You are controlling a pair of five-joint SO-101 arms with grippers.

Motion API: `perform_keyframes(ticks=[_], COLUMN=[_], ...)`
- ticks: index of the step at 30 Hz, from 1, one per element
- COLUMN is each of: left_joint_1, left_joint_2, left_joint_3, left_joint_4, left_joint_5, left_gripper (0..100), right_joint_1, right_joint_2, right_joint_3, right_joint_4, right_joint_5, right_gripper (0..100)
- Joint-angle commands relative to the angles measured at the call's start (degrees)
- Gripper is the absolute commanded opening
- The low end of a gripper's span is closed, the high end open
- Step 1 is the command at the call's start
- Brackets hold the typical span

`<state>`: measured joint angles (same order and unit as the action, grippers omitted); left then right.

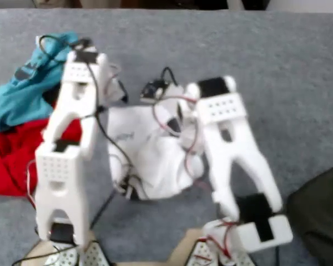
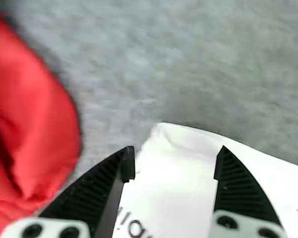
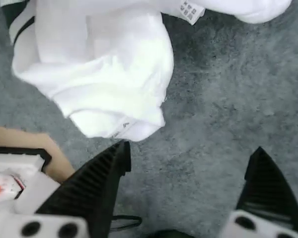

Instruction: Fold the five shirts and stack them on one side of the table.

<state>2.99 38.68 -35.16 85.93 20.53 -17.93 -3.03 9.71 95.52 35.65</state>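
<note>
The white shirt (image 1: 150, 160) lies rumpled mid-table between the arms, so its fold looks barely begun. The left gripper (image 2: 176, 153) hangs with fingers spread astride one corner, and the right gripper (image 3: 191, 148), also open, is over bare table (image 1: 277, 66) just beside a bunched edge. Next, I judge, each must close on an edge and draw the cloth flat toward the far side's open room, since the red shirt (image 1: 11, 160) and teal shirt (image 1: 22, 94) crowd the left and a dark garment (image 1: 322, 210) the right.
</note>
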Motion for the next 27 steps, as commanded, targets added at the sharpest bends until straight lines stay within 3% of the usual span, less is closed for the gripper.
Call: perform_keyframes(ticks=[1, 6, 12, 14, 19, 27], left_joint_1=[2.02, 3.87, 5.01, 4.75, 4.57, -0.53], left_joint_2=[-2.59, -2.15, -0.31, -0.31, 0.22, 2.33], left_joint_3=[0.35, 6.15, 10.73, 10.46, 11.08, 8.7], left_joint_4=[-1.14, -4.31, -8.44, -9.05, -12.92, -13.36], left_joint_5=[0.62, 0.97, 1.05, 1.14, 0.79, 3.96], left_gripper=[26, 26, 26, 23, 2, 2], right_joint_1=[-3.21, -9.45, -9.01, -6.9, 2.33, 18.68], right_joint_2=[3.82, 11.47, 17.63, 18.15, 16.66, 13.05], right_joint_3=[0.13, -0.13, -0.13, -0.22, -0.31, -4.26], right_joint_4=[-3.87, -8.79, -10.99, -10.99, -10.37, -11.34], right_joint_5=[-3.16, -6.51, -6.51, -6.15, -5.98, 1.05], right_gripper=[36.4, 33.7, 12.1, 6.2, 5.5, 5.1])
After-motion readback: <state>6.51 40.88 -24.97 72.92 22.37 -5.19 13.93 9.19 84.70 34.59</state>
